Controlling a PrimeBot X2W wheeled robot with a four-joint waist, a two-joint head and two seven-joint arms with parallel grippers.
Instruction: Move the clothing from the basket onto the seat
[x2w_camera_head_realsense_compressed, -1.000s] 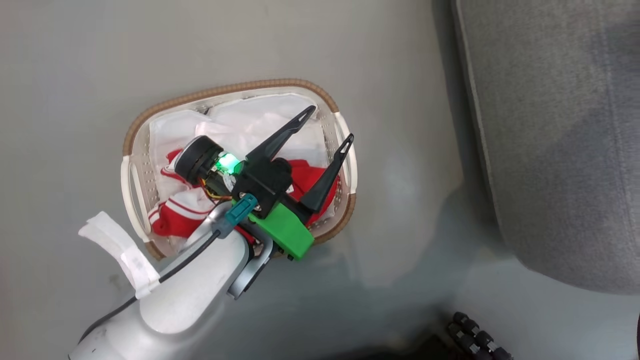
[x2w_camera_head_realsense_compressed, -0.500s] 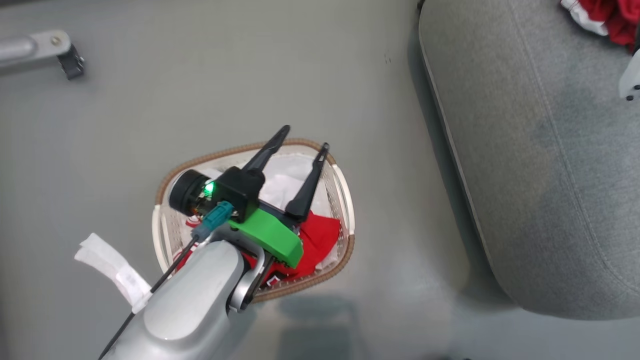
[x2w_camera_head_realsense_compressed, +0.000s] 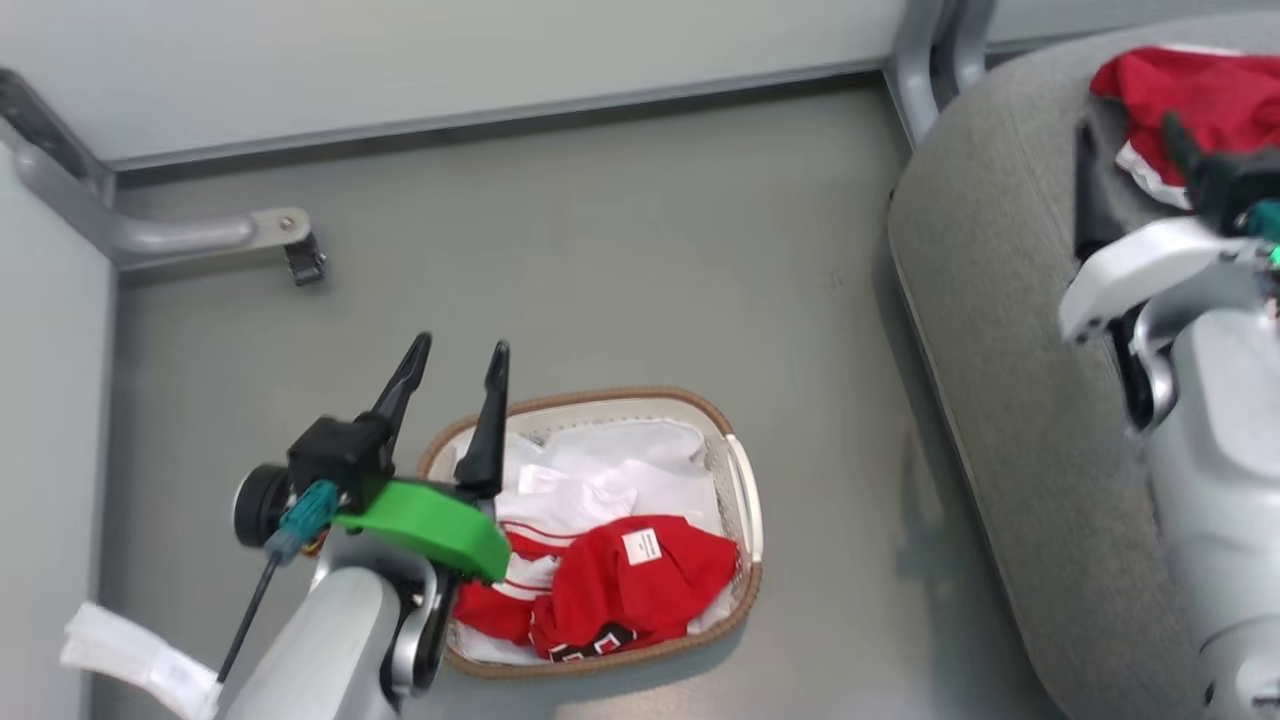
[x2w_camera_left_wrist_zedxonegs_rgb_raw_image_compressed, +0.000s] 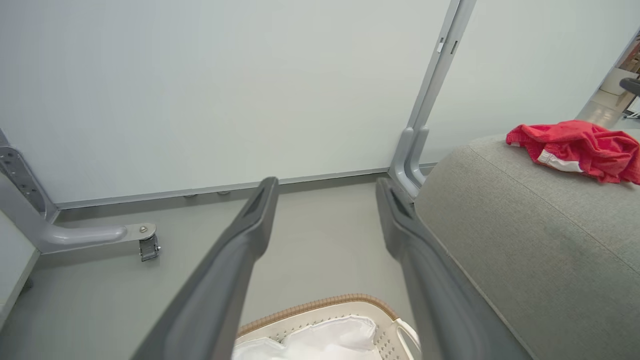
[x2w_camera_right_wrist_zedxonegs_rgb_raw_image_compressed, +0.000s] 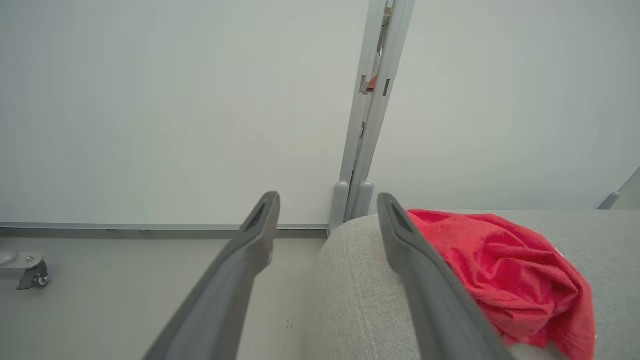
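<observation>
The left claw (x2w_camera_head_realsense_compressed: 459, 348) is the one close to the job. Its two fingers are spread wide apart and there is nothing between them. It hangs above the left side of the basket (x2w_camera_head_realsense_compressed: 610, 396), over the rim, and its fingers point away from the robot, toward the wall (x2w_camera_head_realsense_compressed: 450, 60).

The red clothing (x2w_camera_head_realsense_compressed: 620, 590) lies in the near end of the basket. From the left claw it is down and to the right, and back toward the robot. So the fingers point past the pile, not at it. In the left wrist view they frame only the far end of the basket. I think the claw has to tip its fingers down and come back to the right before it can pinch the cloth.

The red pile is longer from side to side than from front to back. It stretches along the near rim, with a small white label (x2w_camera_head_realsense_compressed: 642, 546) on top. Behind it, in the far end of the basket, sits white clothing (x2w_camera_head_realsense_compressed: 620, 470), which is also to be picked up.

Past the basket is bare floor (x2w_camera_head_realsense_compressed: 600, 250). To the right stands the big grey seat (x2w_camera_head_realsense_compressed: 990, 380).

The right claw (x2w_camera_right_wrist_zedxonegs_rgb_raw_image_compressed: 328, 200) is far from the basket, up over the seat. Its fingers are spread wide too and hold nothing. A red garment (x2w_camera_head_realsense_compressed: 1200, 90) lies on the seat just beside it. So the left arm is the nearer one for the next grab.
</observation>
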